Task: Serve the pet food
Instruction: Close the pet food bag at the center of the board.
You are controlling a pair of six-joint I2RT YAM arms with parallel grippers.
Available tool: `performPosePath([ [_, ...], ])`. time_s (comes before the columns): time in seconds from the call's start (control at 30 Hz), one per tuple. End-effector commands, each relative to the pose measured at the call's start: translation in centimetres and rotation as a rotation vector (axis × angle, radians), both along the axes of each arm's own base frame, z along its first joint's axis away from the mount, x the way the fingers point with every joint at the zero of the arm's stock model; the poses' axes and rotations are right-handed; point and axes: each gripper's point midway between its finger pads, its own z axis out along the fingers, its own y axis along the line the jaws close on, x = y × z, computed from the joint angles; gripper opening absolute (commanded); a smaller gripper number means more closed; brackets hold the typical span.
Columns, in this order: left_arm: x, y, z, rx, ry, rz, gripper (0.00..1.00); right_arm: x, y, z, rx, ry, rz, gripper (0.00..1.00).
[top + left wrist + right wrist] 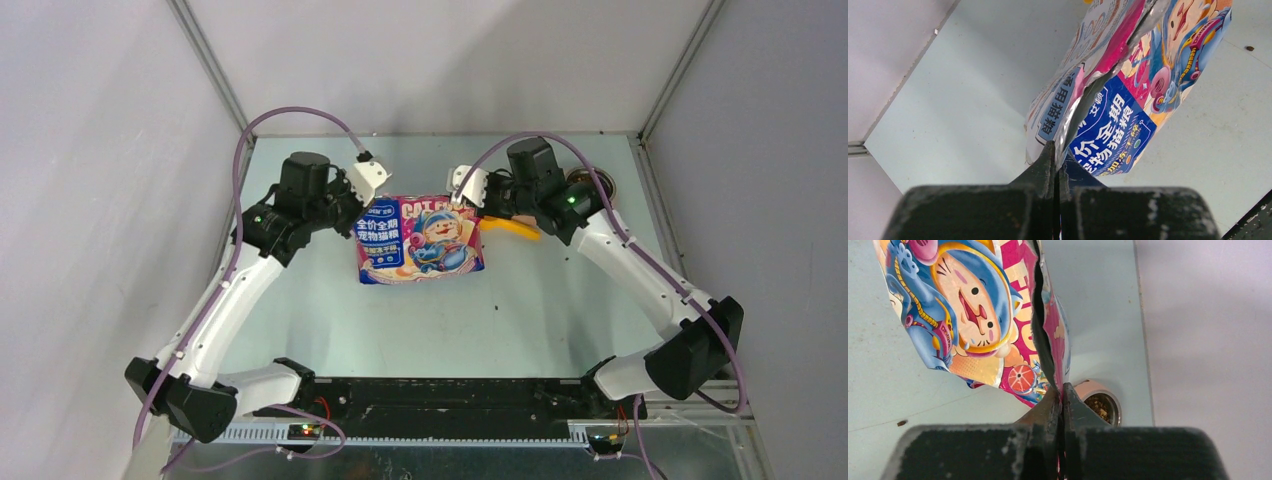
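Top external view, Ana: both arms are at the cat-food bag (420, 240), one at each upper corner. What are the claws doing?

Ben: Both are pinched shut on it. The left gripper (1054, 150) clamps the foil edge at its corner, and the right gripper (1062, 390) clamps the opposite edge, with no gap beyond the film itself. Between them the mouth shows as a dark slit.

Ana: And the pet food (1098, 409)?

Ben: Some brown pellets sit in the bowl (1088, 387), just beyond the right claw near the table's far right side. The rest I take to be inside the bag, out of sight. One stray pellet lies on the table (520, 310).

Ana: So the step is spreading the mouth?

Ben: That's my reading. To do it well, draw the two corners apart evenly and gently. Glossy film can slip from a thin pinch, and a jerk could tip pellets out. Hold the mouth upward so nothing spills before it is near the bowl.

Ana: Anything in the way?

Ben: The yellow scoop (512, 228) lies just under the right arm, beside the bag. Steer clear of it.
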Motion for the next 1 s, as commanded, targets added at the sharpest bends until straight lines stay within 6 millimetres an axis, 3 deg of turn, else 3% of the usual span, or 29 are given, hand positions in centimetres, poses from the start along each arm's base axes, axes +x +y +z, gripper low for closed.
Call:
performPosePath([
  [0.0, -0.7, 1.4, 1.3, 0.013, -0.042, 0.029, 0.0, 1.3, -0.9, 3.6, 0.021, -0.118, -0.039, 0.0],
  [0.03, -0.8, 1.4, 1.3, 0.02, -0.046, 0.023, 0.0, 0.9, -0.9, 3.5, 0.043, -0.071, -0.025, 0.0],
  [0.23, -1.6, 1.2, 1.3, 0.034, -0.045, -0.033, 0.0, -1.4, 0.3, 7.4, 0.318, 0.35, 0.101, 0.0],
  [0.43, -2.3, 1.0, 1.0, 0.038, -0.032, -0.071, 0.0, -1.5, 1.2, 7.7, 0.433, 0.605, 0.129, 0.0],
  [0.53, -2.5, 1.1, 1.1, 0.037, -0.035, -0.071, 0.0, -0.7, 1.0, 7.7, 0.426, 0.565, 0.1, 0.03],
  [0.63, -2.6, 1.1, 1.2, 0.036, -0.037, -0.071, 0.0, -0.9, 0.8, 6.9, 0.379, 0.467, 0.099, 0.25],
  [0.77, -2.5, 1.1, 1.0, 0.038, -0.031, -0.071, 0.0, -1.4, 1.6, 5.7, 0.295, 0.336, 0.126, 0.45],
  [0.97, -2.4, 1.0, 0.9, 0.038, -0.028, -0.07, 0.0, -1.1, 3.3, 4.2, 0.209, 0.264, 0.144, 0.5],
])
